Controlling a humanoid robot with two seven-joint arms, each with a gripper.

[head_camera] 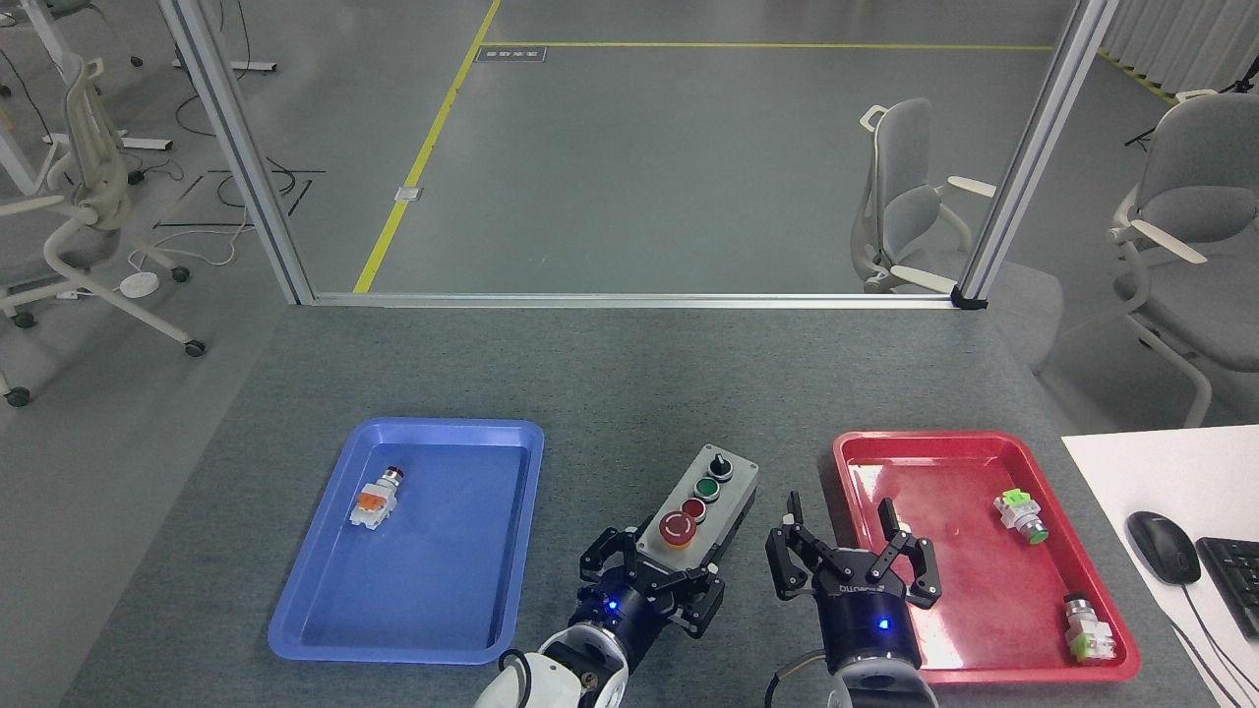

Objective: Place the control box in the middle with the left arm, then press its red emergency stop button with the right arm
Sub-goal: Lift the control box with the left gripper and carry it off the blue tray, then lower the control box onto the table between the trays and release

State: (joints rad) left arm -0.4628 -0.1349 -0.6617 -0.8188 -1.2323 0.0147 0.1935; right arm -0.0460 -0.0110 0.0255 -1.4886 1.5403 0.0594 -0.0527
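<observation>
Control box (700, 501) is being gripped by left pincer (649, 580) at lower centre for worktop (610, 393) placement; right pincer (854, 565) is being held open.

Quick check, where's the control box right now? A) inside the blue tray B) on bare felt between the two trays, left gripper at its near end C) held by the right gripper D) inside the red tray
B: the control box sits over the grey tabletop between the blue tray and the red tray, with the left gripper closed around its near end; the right gripper is open beside it.
</observation>
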